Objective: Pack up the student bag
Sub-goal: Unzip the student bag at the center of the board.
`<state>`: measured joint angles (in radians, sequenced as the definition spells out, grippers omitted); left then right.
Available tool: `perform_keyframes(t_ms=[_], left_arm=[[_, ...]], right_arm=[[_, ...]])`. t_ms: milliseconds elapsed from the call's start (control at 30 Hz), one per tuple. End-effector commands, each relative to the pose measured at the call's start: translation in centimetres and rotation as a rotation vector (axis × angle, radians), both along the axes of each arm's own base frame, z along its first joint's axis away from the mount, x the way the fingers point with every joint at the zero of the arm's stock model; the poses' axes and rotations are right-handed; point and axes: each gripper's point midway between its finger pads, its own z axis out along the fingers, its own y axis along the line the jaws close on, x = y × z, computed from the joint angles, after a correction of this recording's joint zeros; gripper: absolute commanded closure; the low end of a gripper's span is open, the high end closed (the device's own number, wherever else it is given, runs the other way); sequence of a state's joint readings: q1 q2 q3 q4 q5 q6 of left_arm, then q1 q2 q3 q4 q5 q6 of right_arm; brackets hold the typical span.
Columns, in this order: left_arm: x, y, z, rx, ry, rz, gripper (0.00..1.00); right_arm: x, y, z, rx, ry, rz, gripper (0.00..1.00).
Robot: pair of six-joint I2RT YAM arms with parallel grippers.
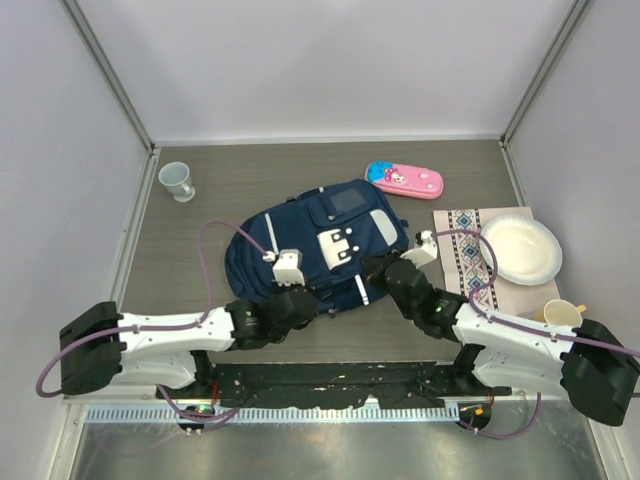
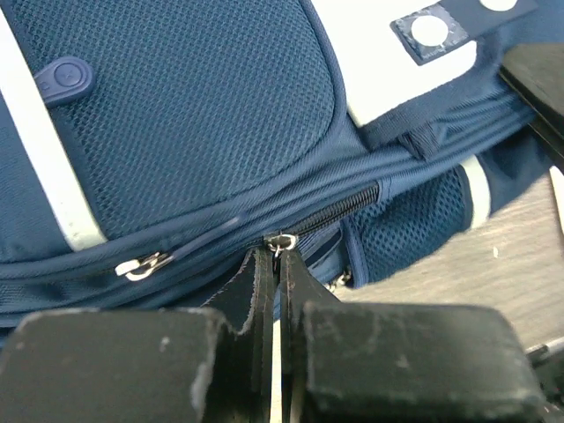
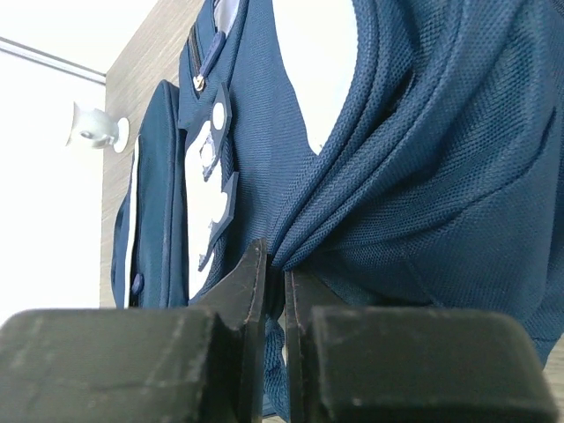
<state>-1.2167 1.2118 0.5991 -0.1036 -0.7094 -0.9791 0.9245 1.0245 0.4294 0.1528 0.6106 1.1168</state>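
A small silver zip pull (image 2: pixel 280 241) is being pinched at the very tips of the left pincer (image 2: pixel 275 262), its jaws being pressed all but together. A bunched fold of navy fabric is being gripped by the narrowly closed right pincer (image 3: pixel 275 264). Both holds are being made at the near edge of the student bag (image 1: pixel 320 245), which is being supported flat by the table (image 1: pixel 200 225) just ahead of both pincers. Right of the right pincer, a paper plate (image 1: pixel 520 250) is being carried by a patterned cloth (image 1: pixel 465 240). Farther ahead of it a pink pencil case (image 1: pixel 404 179) is being seen lying, and far ahead-left of the left pincer a pale cup (image 1: pixel 176 181) is being seen standing.
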Motion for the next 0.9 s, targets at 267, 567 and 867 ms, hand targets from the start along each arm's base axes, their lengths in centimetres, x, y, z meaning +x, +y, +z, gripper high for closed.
perform_keyframes(t_ms=[267, 567, 867], left_arm=[[-3.8, 0.7, 0.6, -0.028, 0.039, -0.260, 1.00], [-4.2, -2.1, -0.3, -0.064, 0.073, -0.297, 1.00], [-2.2, -2.1, 1.4, -0.108, 0.019, -0.178, 1.00]], right_arm=[[5.7, 1.3, 2.1, -0.141, -0.026, 0.148, 0.99], [10.6, 4.0, 1.1, -0.150, 0.048, 0.280, 0.95], [4.4, -1.2, 0.5, -0.150, 0.076, 0.219, 0.35]])
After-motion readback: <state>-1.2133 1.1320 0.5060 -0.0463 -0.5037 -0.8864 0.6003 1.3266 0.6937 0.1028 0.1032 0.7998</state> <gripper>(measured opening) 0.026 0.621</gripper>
